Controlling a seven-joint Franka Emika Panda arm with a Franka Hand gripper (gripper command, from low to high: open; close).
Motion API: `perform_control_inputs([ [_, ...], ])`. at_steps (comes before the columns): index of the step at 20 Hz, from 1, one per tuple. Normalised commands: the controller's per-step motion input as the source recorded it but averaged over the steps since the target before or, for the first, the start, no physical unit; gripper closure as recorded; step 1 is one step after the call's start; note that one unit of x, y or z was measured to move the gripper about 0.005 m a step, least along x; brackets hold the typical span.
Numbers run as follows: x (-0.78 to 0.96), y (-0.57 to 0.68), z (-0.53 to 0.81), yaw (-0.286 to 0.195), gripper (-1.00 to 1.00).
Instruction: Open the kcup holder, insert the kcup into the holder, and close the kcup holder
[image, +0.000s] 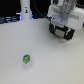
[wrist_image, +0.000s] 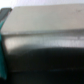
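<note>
Presumably the holder is to be opened first: its handle slot should be met squarely and drawn straight. Left to right in the exterior view, one kcup (image: 26, 60) is seen standing alone on the worktop (image: 50, 62), one white robot-arm column behind, one hand (image: 61, 33) over the holder (image: 70, 19). Whether its fingers are apart cannot be told.

**White table, few things on it**

A plain white table (image: 55, 62) carried the scene. The kcup (image: 26, 60) (green top, white body) sat near the front, alone. A white robot-arm column (image: 25, 12) stood at the far edge, well apart from it.
</note>
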Motion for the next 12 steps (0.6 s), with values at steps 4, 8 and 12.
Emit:
perform_control_inputs([
  [4, 0.93, -0.31, 0.17, -0.065, 1.00],
  [8, 0.89, -0.34, 0.17, -0.066, 1.00],
  [12, 0.85, -0.39, 0.16, -0.068, 1.00],
])
